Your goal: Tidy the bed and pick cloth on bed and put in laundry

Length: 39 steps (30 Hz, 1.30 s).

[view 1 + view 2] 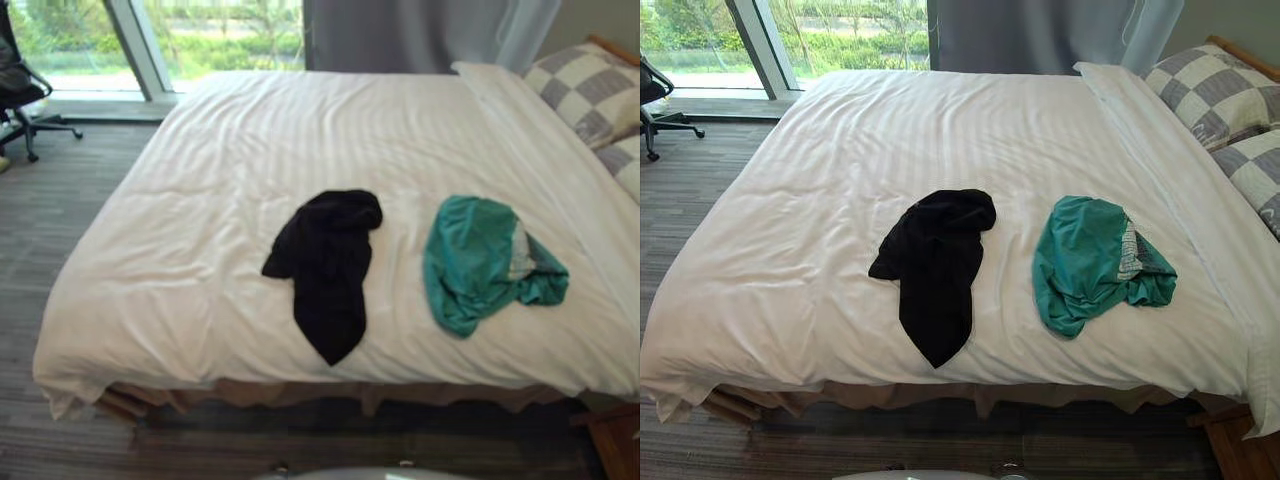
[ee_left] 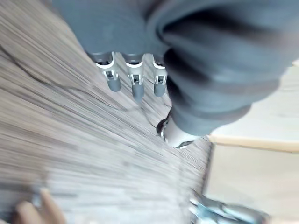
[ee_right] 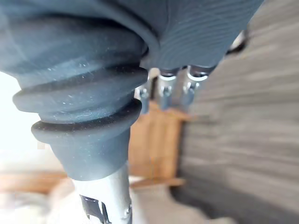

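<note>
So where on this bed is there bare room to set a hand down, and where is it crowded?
The duvet is bare from the black cloth up to its far edge, and from that cloth out to its left edge. A narrow bare strip separates the black cloth from the teal cloth. It is crowded by the pillows at right.

The bed is bare over its far and left parts; the black cloth and teal cloth lie apart by its near edge, pillows at far right.

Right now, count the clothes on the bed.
2. The black cloth lies centrally on the bed; the teal cloth lies apart to its right, nearer the pillows. Folds could hide more.
</note>
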### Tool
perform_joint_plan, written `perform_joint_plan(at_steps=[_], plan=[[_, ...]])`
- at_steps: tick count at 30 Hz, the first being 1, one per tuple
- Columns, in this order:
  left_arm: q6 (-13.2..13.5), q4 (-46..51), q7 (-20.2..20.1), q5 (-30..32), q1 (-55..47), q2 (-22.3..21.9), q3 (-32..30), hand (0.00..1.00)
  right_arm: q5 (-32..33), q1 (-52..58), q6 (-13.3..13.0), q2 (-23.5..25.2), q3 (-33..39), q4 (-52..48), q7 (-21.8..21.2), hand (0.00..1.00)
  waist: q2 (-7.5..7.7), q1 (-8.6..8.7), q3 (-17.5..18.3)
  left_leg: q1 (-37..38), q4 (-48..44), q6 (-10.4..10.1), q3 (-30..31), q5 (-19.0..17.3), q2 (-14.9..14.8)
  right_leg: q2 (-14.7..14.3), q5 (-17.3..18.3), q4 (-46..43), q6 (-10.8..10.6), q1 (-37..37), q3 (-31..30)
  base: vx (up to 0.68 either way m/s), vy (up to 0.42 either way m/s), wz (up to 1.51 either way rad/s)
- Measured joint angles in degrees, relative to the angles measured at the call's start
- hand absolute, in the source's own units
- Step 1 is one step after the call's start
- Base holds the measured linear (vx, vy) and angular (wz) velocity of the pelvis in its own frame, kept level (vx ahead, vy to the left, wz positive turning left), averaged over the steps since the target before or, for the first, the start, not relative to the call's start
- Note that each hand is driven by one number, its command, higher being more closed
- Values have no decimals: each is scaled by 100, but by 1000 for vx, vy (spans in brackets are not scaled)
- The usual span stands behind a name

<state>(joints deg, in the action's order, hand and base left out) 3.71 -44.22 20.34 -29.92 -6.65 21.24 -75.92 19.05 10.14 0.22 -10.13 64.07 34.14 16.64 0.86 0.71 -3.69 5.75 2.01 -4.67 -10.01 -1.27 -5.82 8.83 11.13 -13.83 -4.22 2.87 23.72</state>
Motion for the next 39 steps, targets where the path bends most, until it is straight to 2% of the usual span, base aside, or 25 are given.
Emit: perform_joint_plan(at_steps=[1, 4, 6, 7, 8, 9, 11, 13, 16, 21, 24, 25, 26, 29, 36, 39], plan=[[55, 557, 102, 235, 33, 251, 257, 0, -175, -110, -59, -244, 64, -458, 97, 0, 27, -6, 60, 5, -3, 1, 19, 0, 14, 7, 0, 6, 0, 28, 5, 74, 12, 9], [242, 1365, 367, 810, 399, 1098, 905, 0, -628, -566, -247, -925, -22, -917, 364, 0, 48, -2, 76, 5, -2, 9, 117, 6, 56, 30, 0, 38, 0, 85, 10, 48, 14, 15], [434, 1691, 518, 1123, 717, 1572, 1566, 0, -689, -891, -349, -1293, -470, -938, 479, 0, 14, -3, 90, 0, 7, 11, 144, 7, 76, 38, 0, 66, -1, 100, 16, 29, 15, 8], [460, 1742, 531, 1170, 772, 1616, 1667, 0, -690, -926, -369, -1312, -563, -972, 483, 0, 12, -5, 91, 0, 7, 12, 146, 7, 77, 38, 0, 69, -1, 102, 16, 39, 7, 5], [559, 1963, 609, 1281, 952, 1726, 2184, 0, -724, -1052, -444, -1321, -986, -1181, 491, 0, 3, -5, 116, 22, 6, 24, 163, 15, 80, 34, -4, 89, -3, 100, 16, 49, -1, 5], [571, 2047, 612, 1322, 1030, 1733, 2386, 0, -749, -1079, -455, -1321, -1134, -1271, 490, 0, 11, -3, 127, 20, 5, 26, 167, 17, 81, 34, -5, 92, -6, 99, 10, 55, -3, 5], [571, 2454, 595, 1680, 1256, 1725, 3401, 0, -904, -1264, -561, -1326, -1909, -1608, 435, 0, -87, 8, 132, 17, 6, 27, 163, 17, 82, 29, -6, 108, -8, 48, -54, 27, -1, -1], [573, 2705, 582, 2024, 1322, 1717, 3954, 0, -1073, -1440, -567, -1324, -2311, -1760, 374, 0, -134, 7, 138, 17, 9, 27, 103, 17, 70, 6, -14, 106, -22, -16, -169, 16, -7, -22], [572, 2990, 370, 2823, 1633, 1342, 4837, 0, -1374, -1532, -668, -1324, -2992, -2054, 31, 0, -173, 50, 111, 108, 4, 27, -109, 17, 23, -74, -109, 209, -44, -3, -486, 43, -20, -43], [519, 2767, -9, 3557, 2043, 1069, 5953, 0, -1789, -1464, -674, -1285, -3705, -2202, -400, 0, -112, 359, -80, 201, -15, 26, -286, 17, 8, -94, -176, 262, -55, -50, -835, 27, -5, -32], [468, 2572, -123, 3760, 2400, 1035, 6314, 0, -1959, -1261, -715, -1239, -3908, -2322, -531, 0, -157, 393, -139, 180, -17, 26, -433, 17, 2, -100, -261, 343, -56, -127, -993, 10, 20, -31], [411, 2518, -161, 3853, 2574, 1037, 6421, 0, -1974, -1215, -718, -1192, -3971, -2415, -577, 0, -175, 464, -218, 166, -27, 26, -434, 17, -2, -94, -274, 374, -59, -125, -1005, -16, 5, -11], [395, 2483, -172, 3966, 2739, 1036, 6537, 0, -1989, -1203, -738, -1101, -4005, -2495, -583, 0, -214, 521, -279, 125, -29, 26, -445, 16, -6, -94, -307, 387, -63, -176, -1024, -27, 15, -14], [354, 2257, -271, 4260, 3209, 1038, 6834, 0, -2041, -1171, -782, -1026, -4115, -2689, -640, 0, -315, 554, -402, -45, -34, 25, -562, 16, -8, -101, -389, 392, -74, -435, -1169, -30, 18, -19], [208, 1503, -320, 4581, 4158, 1046, 7467, 0, -2091, -1133, -889, -772, -4206, -3105, -680, 0, -376, 678, -755, -439, -93, 25, -768, 17, -7, -117, -554, 395, -76, -940, -1416, -34, 18, -17], [110, 1151, -426, 4781, 4500, 1050, 7645, 0, -2089, -1133, -892, -573, -4217, -3189, -675, 0, -382, 796, -932, -602, -100, 24, -843, 17, -4, -121, -626, 397, -52, -1146, -1478, -11, 22, -13]])
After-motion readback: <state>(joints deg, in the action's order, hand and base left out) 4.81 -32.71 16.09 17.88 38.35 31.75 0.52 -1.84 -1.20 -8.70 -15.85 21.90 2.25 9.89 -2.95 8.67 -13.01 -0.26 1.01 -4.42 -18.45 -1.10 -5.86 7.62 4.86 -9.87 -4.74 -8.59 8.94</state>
